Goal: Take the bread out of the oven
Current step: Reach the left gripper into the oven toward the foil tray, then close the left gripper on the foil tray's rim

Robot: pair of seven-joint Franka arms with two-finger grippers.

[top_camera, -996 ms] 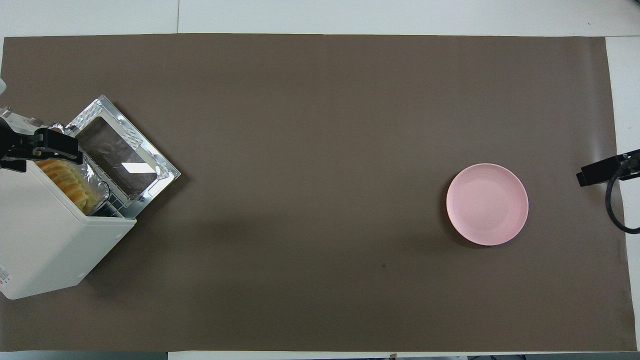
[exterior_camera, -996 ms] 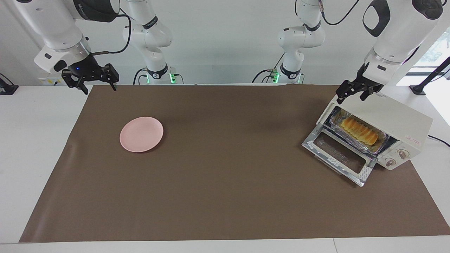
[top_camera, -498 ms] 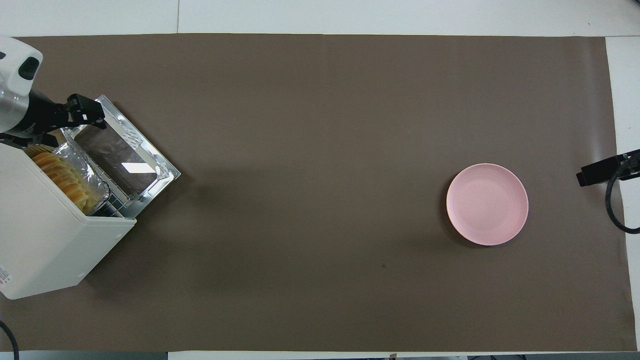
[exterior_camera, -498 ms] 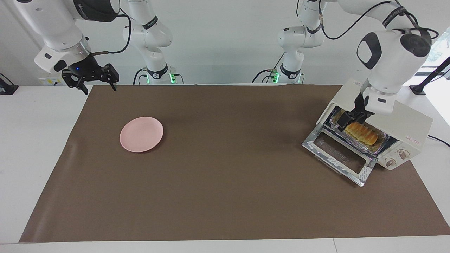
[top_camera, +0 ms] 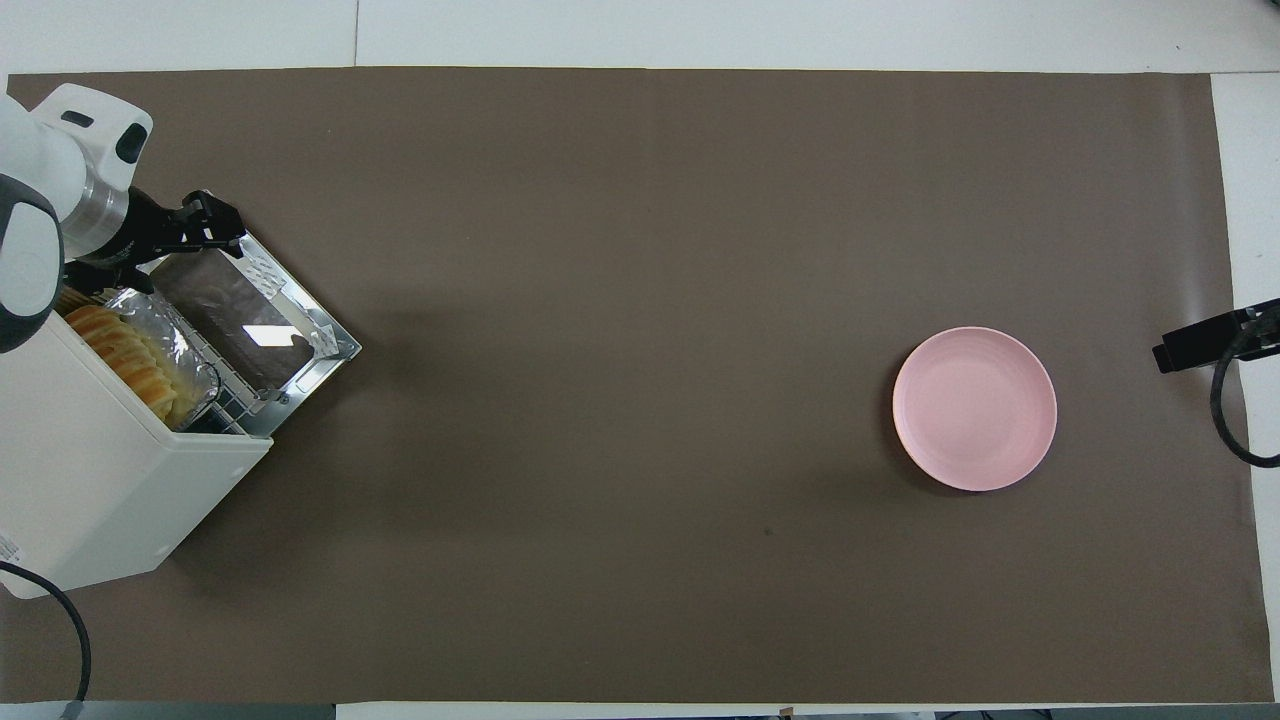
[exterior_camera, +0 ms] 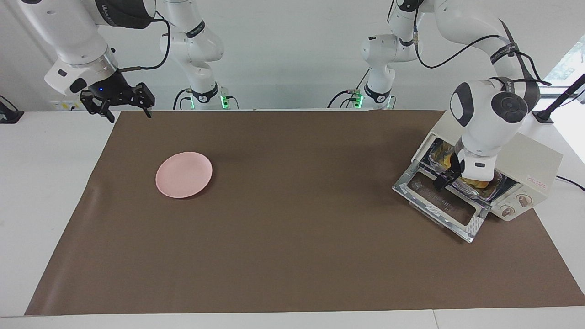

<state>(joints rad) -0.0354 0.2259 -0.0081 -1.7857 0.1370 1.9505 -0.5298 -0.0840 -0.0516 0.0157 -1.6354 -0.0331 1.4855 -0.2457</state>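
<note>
The cream-white oven stands at the left arm's end of the table with its glass door dropped open. The golden ridged bread lies in a crinkled foil tray in the oven's mouth. In the facing view the left wrist hides most of the bread. My left gripper hangs open low over the door, right in front of the tray, holding nothing. My right gripper waits open over the middle of the table's edge at its own end.
A round pink plate sits on the brown mat toward the right arm's end. The oven's knobs face away from the robots. A black cable runs off the oven's side.
The left gripper came down from above the oven's top corner, past the tray's end, to just over the open door. The bread, the oven and the right arm stayed put.
</note>
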